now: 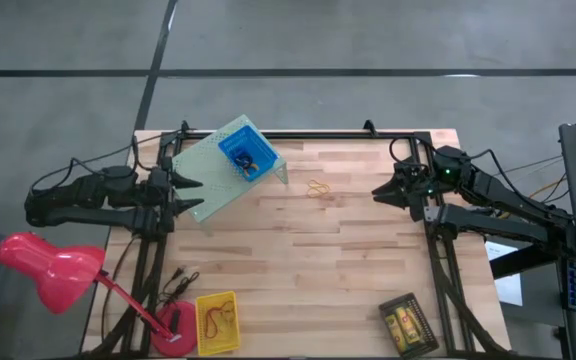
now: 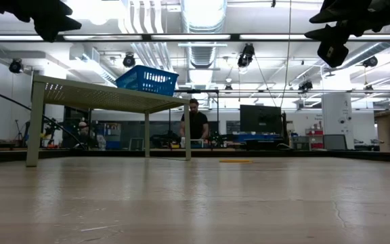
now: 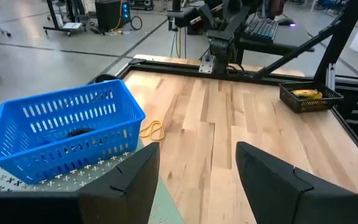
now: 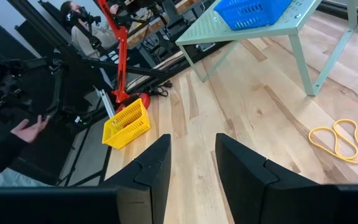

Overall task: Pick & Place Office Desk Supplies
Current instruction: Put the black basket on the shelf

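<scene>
Bright, even overhead light, sharp.

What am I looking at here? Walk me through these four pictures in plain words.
Two dark robot arms work at a wooden table. One picture looks straight down, one looks level across the tabletop, and two come from cameras on the arms' wrists. The left claw is open beside a pale green stand that carries a blue basket. The right claw hangs over the far side, partly open. Neither holds anything. Rubber bands lie loose mid-table. A yellow basket and a black basket sit at the near edge, beside a red lamp.
</scene>
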You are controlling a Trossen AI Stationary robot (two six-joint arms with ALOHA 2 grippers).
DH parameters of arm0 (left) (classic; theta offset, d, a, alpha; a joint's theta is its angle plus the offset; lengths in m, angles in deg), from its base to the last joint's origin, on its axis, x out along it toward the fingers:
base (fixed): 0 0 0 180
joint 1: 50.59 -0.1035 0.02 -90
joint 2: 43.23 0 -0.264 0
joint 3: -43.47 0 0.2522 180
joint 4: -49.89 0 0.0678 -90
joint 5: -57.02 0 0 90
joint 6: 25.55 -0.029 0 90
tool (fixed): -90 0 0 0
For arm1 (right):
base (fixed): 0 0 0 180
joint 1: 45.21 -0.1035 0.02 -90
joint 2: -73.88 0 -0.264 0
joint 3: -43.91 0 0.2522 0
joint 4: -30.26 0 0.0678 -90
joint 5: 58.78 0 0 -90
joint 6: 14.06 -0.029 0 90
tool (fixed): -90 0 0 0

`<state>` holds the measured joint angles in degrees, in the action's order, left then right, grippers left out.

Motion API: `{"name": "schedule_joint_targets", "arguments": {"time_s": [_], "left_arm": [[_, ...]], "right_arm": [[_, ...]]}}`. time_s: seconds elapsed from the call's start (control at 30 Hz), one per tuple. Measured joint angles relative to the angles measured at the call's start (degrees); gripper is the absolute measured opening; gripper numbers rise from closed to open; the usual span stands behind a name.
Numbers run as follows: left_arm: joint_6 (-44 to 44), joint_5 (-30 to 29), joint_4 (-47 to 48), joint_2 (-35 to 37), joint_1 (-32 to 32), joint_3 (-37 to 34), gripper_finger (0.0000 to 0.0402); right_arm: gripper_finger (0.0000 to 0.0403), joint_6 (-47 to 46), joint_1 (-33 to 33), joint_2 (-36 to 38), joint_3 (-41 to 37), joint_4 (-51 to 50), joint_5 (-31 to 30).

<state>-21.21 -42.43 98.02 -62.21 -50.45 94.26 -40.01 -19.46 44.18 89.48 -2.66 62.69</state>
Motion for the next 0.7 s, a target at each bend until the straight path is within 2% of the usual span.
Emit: {"name": "schedule_joint_targets", "arguments": {"time_s": [0.4,0.6,0.7], "left_arm": [[0.0,0.0,0.0,0.0,0.0,0.0,0.0215],[0.0,0.0,0.0,0.0,0.0,0.0,0.0215],[0.0,0.0,0.0,0.0,0.0,0.0,0.0215]], "right_arm": [[0.0123,-0.3,0.0,0.0,0.0,0.0,0.0],[0.0123,-6.8,0.0,0.0,0.0,-0.1,0.3],[0.0123,-7.1,0.0,-0.2,0.0,0.1,1.8]]}}
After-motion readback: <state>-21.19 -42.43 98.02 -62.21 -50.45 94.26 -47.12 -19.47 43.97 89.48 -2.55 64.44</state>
